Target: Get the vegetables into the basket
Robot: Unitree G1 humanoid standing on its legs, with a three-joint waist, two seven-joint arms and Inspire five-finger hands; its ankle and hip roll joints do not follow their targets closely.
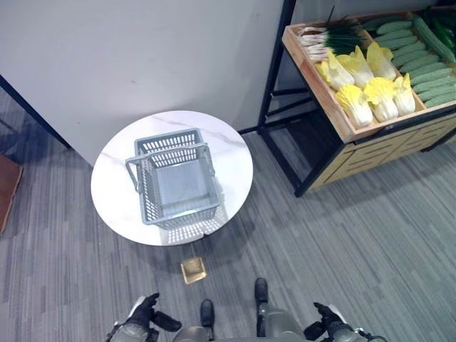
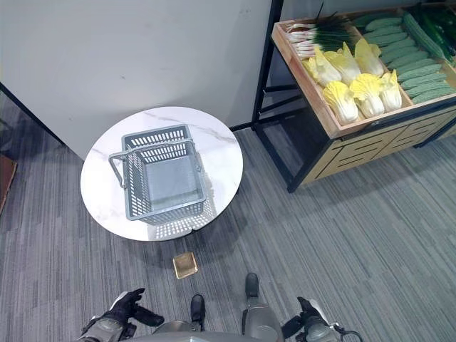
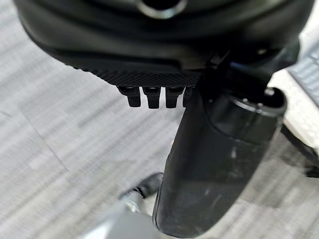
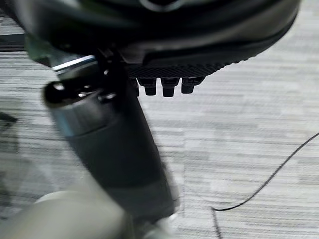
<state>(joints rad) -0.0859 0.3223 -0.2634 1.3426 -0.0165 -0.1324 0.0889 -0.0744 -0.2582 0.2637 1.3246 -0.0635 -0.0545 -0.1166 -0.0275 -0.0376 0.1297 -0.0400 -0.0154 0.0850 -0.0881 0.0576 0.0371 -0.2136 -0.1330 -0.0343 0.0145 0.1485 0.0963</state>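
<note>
A grey plastic basket (image 1: 177,179) sits empty on a round white marble-top table (image 1: 114,192), handles up, while the veg waits well apart in a wooden crate (image 1: 322,85) on a black-framed stand, up and to the robot's right. In the crate: pale yellow-white cabbages (image 1: 367,89) in the middle, cucumbers (image 1: 420,53) to their right, spring onions (image 1: 331,35) at the far end.

Both hands hang low, near the bottom edge of the head views, over grey carpet (image 1: 356,235). Left hand (image 1: 144,312) and right hand (image 1: 329,318) hold nothing; the wrist views show short fingertips (image 3: 149,97) in a row w/ the thumb sticking out, fingers relaxed, not curled on anything. A small brass-coloured square object (image 1: 193,269) lies on the floor just in front of the table.

Task looks unstarted: nothing in the basket, nothing in hand.

Risks from here, as a judgement: the crate is far off, so the robot prob. has to step over, and the floor object is a trip hazard. The cabbages are packed close; a grab could nudge neighbours or tear leaves. The raised handles partly span the basket mouth, so a drop from above may catch on them and bounce veg onto the table.
</note>
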